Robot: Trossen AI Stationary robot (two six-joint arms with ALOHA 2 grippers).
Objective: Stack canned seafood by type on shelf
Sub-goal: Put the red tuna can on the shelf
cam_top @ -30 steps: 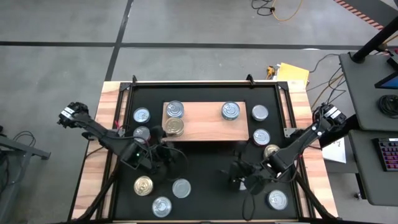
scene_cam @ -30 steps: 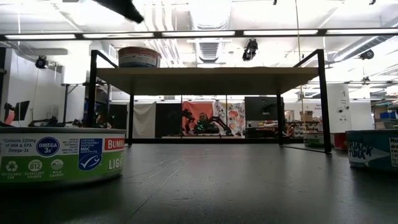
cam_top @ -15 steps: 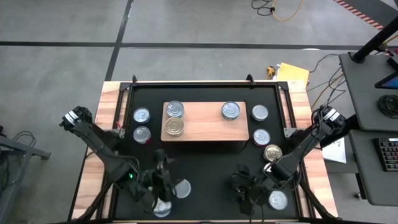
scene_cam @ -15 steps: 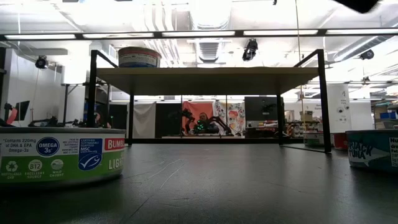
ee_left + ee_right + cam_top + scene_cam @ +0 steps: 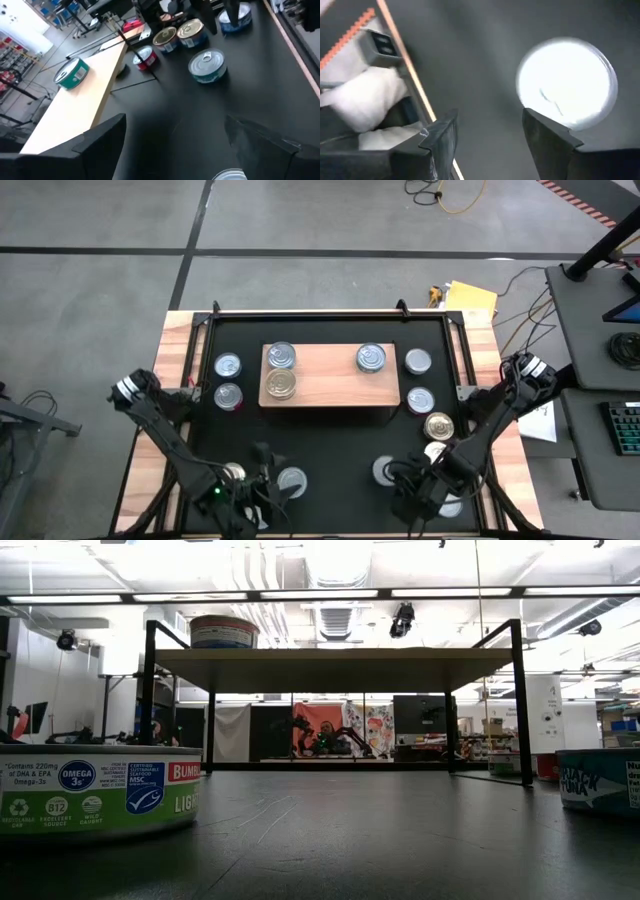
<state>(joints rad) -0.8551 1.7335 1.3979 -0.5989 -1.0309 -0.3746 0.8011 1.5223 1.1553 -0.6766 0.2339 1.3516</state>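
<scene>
Meanwhile, both arms low at the mat's near edge.

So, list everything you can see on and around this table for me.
shelf: one, light wood, far middle of the mat
cans on shelf: three, two silver lids and one gold; two at its left end, one towards the right
cans left of shelf: two, silver lids, on the mat
cans right of shelf: three, two silver, one gold
cans at near edge: at least four, partly hidden by the arms
mat: one, black, covers the table
yellow item: one, beyond the table
left gripper: open, near left
right gripper: open, near right, beside a can
</scene>
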